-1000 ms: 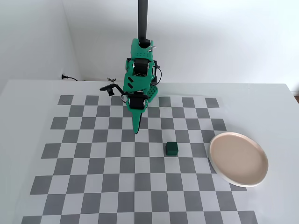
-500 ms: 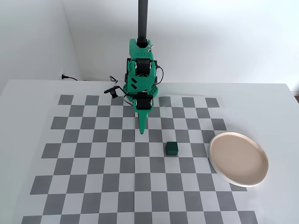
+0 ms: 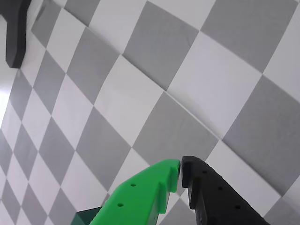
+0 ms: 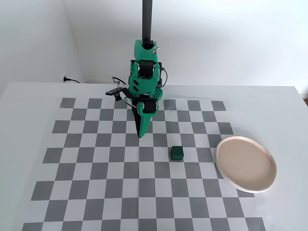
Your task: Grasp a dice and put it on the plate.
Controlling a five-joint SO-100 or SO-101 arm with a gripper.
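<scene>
Tool (image 4: 140, 135) pinched closed, empty, well short of dice (image 4: 177, 153). Dice looks light, rigid, flat-sided: likely grip two opposite faces squarely. Plate (image 4: 246, 163) lies right of it.

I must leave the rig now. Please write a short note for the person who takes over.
Gripper: shut, holding nothing, pointing down at the board, up and to the left of the dice in the fixed view.
Dice: on the checkerboard, left of the plate, apart from it.
Plate: at the board's right edge, nothing on it.
Done: nothing yet.
Left: open, reach the dice, grasp it, put it on the plate.
</scene>
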